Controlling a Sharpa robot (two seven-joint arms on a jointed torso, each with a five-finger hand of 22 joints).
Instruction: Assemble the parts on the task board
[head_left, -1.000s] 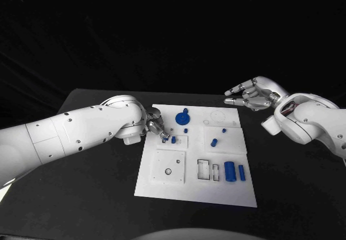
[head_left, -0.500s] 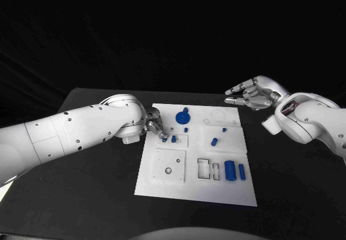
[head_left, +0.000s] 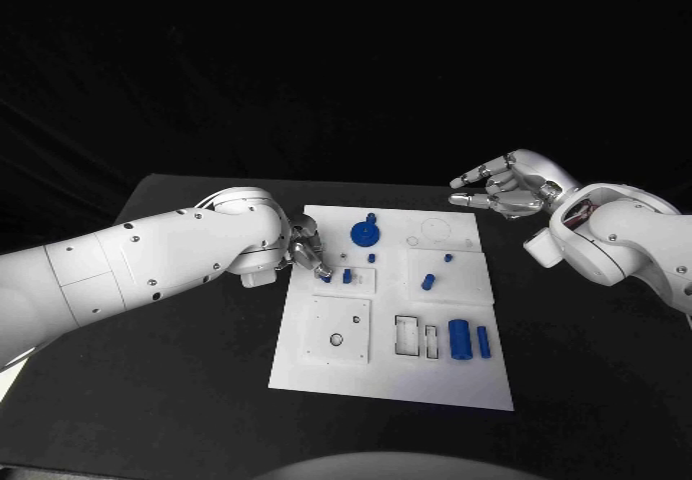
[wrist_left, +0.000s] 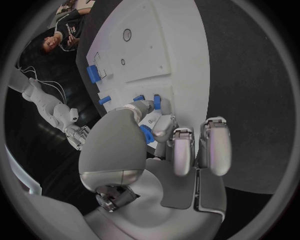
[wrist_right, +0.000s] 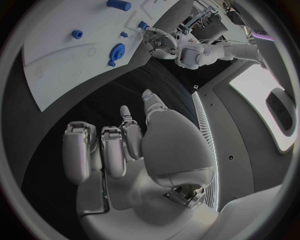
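Fingers, left hand (head_left: 306, 252): we see them pinching a small blue part (wrist_left: 147, 135) over the task board (head_left: 375, 385), near its 10 o'clock edge, ready to seat it, we judge.
Fingers, right hand (head_left: 505, 188): empty, nearly closed, parked off the board at 1 o'clock.
Desk (head_left: 173, 400): carries the board.

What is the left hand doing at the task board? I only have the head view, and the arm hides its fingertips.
Observer: In the left wrist view, the left hand pinches a small blue part between its thumb and a finger, close to the task board.
Operator: And the right hand, is anything in its palm?
Observer: No. The right wrist view shows the right hand with its fingers nearly closed and nothing in them.
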